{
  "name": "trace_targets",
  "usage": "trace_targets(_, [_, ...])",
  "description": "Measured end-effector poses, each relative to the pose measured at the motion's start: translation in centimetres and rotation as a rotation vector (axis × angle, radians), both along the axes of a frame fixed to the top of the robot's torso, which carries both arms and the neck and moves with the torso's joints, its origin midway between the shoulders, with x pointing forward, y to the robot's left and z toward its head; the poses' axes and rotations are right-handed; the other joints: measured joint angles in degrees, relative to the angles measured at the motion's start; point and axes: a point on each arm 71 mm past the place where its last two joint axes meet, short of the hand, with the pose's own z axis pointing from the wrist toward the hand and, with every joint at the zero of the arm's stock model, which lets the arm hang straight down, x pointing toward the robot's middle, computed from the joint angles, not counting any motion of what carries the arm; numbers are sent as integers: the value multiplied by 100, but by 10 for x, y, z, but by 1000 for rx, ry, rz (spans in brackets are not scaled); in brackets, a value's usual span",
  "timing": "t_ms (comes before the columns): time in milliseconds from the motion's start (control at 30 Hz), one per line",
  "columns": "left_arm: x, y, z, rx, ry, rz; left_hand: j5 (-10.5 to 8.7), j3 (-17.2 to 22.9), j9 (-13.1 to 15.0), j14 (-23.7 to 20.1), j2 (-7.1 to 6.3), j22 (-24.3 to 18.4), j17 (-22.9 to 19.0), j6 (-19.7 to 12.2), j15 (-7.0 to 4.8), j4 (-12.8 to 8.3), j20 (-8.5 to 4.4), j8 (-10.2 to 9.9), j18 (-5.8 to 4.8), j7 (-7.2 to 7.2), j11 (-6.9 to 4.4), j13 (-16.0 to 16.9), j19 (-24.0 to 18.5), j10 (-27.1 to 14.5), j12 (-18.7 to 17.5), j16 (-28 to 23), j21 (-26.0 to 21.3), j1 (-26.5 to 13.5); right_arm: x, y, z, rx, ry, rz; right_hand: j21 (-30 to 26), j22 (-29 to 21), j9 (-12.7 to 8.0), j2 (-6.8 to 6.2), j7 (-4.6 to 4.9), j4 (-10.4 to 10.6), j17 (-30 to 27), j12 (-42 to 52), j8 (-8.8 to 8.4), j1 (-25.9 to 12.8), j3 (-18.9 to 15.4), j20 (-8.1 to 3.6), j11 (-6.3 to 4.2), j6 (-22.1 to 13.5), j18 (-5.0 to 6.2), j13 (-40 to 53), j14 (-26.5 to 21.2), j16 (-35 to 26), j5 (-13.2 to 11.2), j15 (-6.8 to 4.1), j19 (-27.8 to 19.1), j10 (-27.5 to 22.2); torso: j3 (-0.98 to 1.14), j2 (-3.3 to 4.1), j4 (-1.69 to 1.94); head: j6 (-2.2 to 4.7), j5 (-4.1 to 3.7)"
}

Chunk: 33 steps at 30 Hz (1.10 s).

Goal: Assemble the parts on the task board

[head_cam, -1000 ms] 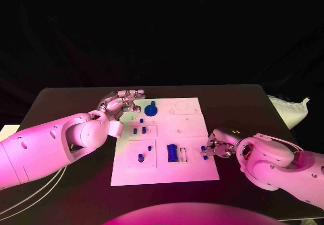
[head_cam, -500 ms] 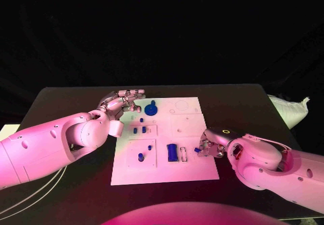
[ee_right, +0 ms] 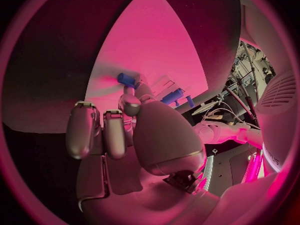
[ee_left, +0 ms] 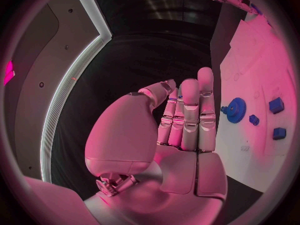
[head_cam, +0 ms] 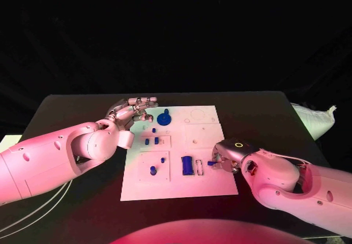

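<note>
Board [head_cam: 178, 189] white, bearing small blue parts [head_cam: 187, 165].

Blue parts [head_cam: 187, 165] lie on the white task board [head_cam: 202, 137], on a black table [head_cam: 264, 117].

Bare black surface [head_cam: 81, 109] open all round task board [head_cam: 179, 185]. Left hand [head_cam: 132, 111] blocks board's far left corner by gear [head_cam: 164, 120]. Right hand [head_cam: 229, 156] blocks right edge.
</note>
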Motion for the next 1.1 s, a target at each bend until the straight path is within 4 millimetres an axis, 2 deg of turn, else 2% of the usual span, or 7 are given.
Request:
trace_targets(167, [0, 0, 0, 0, 1, 0, 0, 0, 0, 0, 0, 0, 0, 0, 0, 0, 0, 0, 0, 0, 0, -2, 0, 0, 0, 0, 0, 0, -2, 0, -1, 15, -8, -3, 0, 62, -9, 0, -11, 71, 0, -13, -13, 0, 134, 0, -2, 69, 0, -9, 31, 0, 460, -13, 0, 1, 2, 2, -3, 9, 8])
trace_targets(433, [1, 0, 0, 1, 1, 1, 0, 0, 0, 0, 0, -5, 1, -19, 0, 0, 0, 0, 1, -19, 0, -1, 0, 0, 0, 0, 0, 0, -8, -1, -2, 118, 5, -51, 86, 187, -20, 90, -19, 172, 4, 50, -63, -101, 611, -23, -55, 73, 0, 34, 43, 0, 855, -20, 23, 54, 5, 7, 3, 20, 1])
trace_targets(500, [1, 0, -1, 2, 1, 2, 0, 0, 1, -9, 0, -5, 1, -19, -9, 0, 0, 0, 0, -19, 0, -1, 0, 0, 0, 0, 0, 0, -10, -1, -2, 149, 17, -67, 110, 225, -21, -20, -27, 253, 4, 115, -90, -285, 699, -44, -77, 62, 1, 37, 62, 14, 1050, -39, 44, 77, 5, 7, 4, 21, -1])
trace_targets(633, [1, 0, -1, 2, 2, 1, 0, 0, 1, -14, 0, -5, 1, -19, -14, 0, 0, 0, 0, -19, 0, -1, 0, 0, 0, 0, 0, 0, -11, 0, 2, 207, 23, -91, 174, 320, -20, -258, -26, 326, 4, 286, -90, -637, 1115, -60, -50, 64, 0, 30, 74, 75, 1181, -51, 87, 160, 3, 10, 8, 18, -2])
trace_targets(733, [1, 0, -1, 2, 2, 1, 0, 0, 1, -14, 0, -5, 1, -19, -14, 0, 0, 0, 0, -19, 0, -1, 0, 0, 0, 0, 0, 0, -11, 1, 6, 252, 25, -110, 268, 460, -4, -404, -49, 518, 4, 504, -113, -892, 1189, -57, -70, 150, -91, 39, 73, 136, 1419, -52, 141, 285, 2, 11, 8, 15, 3])
trace_targets(800, [1, 0, -1, 2, 3, 0, 0, 0, 1, -14, 0, -5, -4, -19, -14, 0, 0, 0, 0, -19, 0, -1, 0, 0, 0, 0, 0, 0, -11, 2, 6, 277, 29, -123, 291, 530, 9, -515, -67, 634, 4, 622, -137, -1004, 1229, -44, -107, 190, -90, 445, 72, 154, 1559, -53, 168, 328, 2, 11, 4, 9, 13])
trace_targets(1100, [1, -1, -1, 2, 3, 0, 0, 0, 1, -13, 0, -4, -7, -19, -13, 0, 0, 0, 0, -20, 0, -1, 0, 0, 0, 0, 0, 0, -10, 2, 4, 335, 94, -171, 320, 590, -11, -745, -80, 865, 3, 671, -177, -1238, 1301, -43, -114, 244, -90, 535, 70, 161, 1801, -55, 168, 385, -3, 2, 8, -15, 16])
